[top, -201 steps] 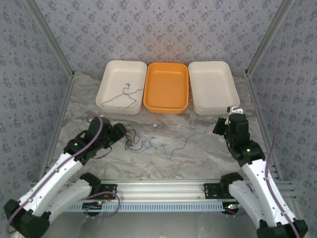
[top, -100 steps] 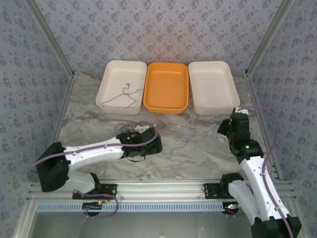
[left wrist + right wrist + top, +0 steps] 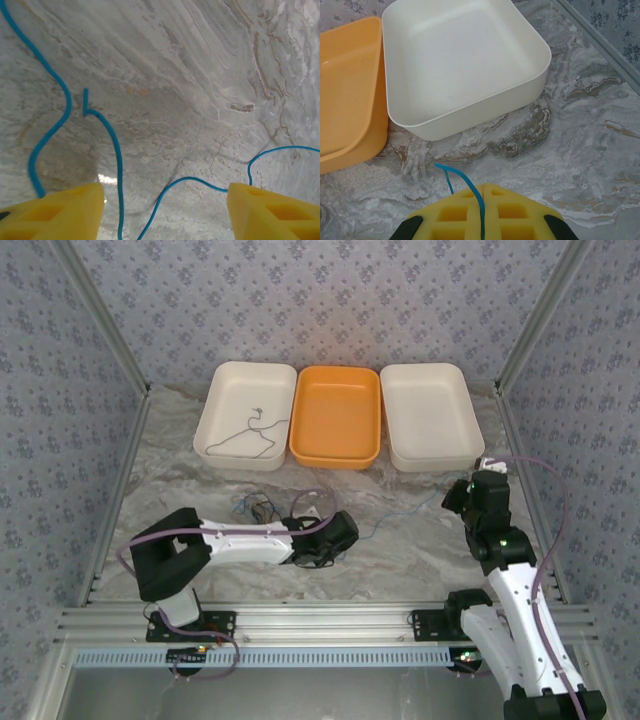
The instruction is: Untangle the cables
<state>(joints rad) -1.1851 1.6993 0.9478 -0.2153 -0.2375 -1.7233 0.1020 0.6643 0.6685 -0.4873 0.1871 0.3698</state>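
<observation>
Now my right gripper (image 3: 482,189) is clamped on a blue cable (image 3: 457,172); my left gripper (image 3: 165,197) gapes over it on the tabletop (image 3: 200,75).

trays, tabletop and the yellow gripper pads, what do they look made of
White tray and orange tray: likely moulded plastic, smooth, matte to satin, with rounded rims.
Tabletop: marble-look grey veining, slightly glossy; real stone or printed laminate cannot be told.
Yellow pads: probably soft rubber or printed plastic, matte, with a square-hole lattice.

blue cable (image 3: 116,150): slack, winding on marble table (image 3: 420,540) | dark cable (image 3: 250,432): looped in left white tray (image 3: 212,410)
</observation>
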